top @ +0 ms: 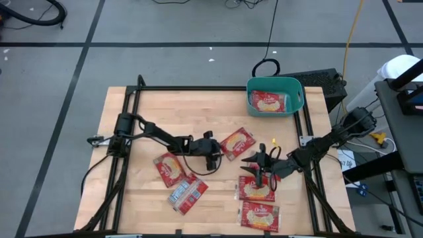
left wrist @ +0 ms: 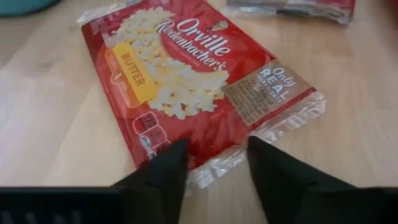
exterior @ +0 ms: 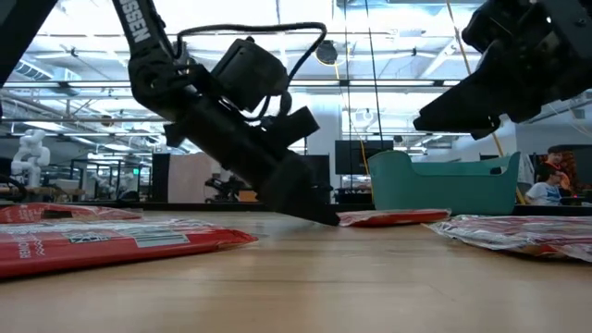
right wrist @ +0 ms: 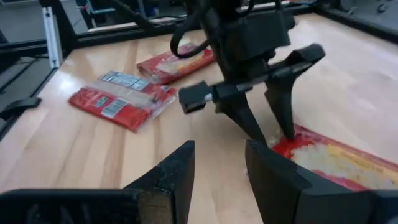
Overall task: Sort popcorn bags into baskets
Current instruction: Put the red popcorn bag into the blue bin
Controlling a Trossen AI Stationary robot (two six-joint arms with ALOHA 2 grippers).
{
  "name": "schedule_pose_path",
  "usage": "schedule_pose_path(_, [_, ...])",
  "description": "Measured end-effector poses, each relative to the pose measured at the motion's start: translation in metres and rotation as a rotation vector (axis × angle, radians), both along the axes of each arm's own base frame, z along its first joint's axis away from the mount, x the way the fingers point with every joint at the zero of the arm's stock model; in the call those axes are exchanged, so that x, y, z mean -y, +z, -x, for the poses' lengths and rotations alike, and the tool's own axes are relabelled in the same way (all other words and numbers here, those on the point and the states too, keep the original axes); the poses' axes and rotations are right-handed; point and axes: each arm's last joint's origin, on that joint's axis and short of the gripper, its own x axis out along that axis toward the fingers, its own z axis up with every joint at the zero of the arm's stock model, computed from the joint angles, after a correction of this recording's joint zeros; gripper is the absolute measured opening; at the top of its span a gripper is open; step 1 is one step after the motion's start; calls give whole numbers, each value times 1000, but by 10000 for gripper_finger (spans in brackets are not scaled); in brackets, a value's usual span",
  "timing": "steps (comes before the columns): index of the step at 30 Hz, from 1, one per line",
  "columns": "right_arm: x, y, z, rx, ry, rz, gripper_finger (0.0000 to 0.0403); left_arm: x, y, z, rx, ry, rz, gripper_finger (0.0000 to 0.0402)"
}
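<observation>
On the wooden table [top: 132, 112], the left gripper [top: 218, 154] straddles the end seam of a popcorn bag [top: 237, 143], jaws parted, not yet pinching. The bag's long axis runs toward two o'clock, where the basket [top: 297, 99] sits. The right gripper [top: 259, 165] hovers at four o'clock, jaws apart and empty.

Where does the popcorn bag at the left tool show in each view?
High view: popcorn bag mid-table, beside the left tool.
Low view: flat red strip at centre.
Left wrist view: fills the middle.
Right wrist view: lower right corner.
Shared landmark: the left tool at the bag's edge.
</observation>
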Motion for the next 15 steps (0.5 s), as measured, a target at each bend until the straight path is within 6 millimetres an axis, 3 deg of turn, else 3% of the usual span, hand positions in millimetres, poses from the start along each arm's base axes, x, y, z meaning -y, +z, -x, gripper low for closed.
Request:
schedule_pose_path(7, [1,-2,1,-20,-20,18,134,-10,2,1,-18,-15,-61,15])
schedule_pose_path(15, [5,-3,2,-18,-112,67,134,-30,21,10,-91,35,-156,5])
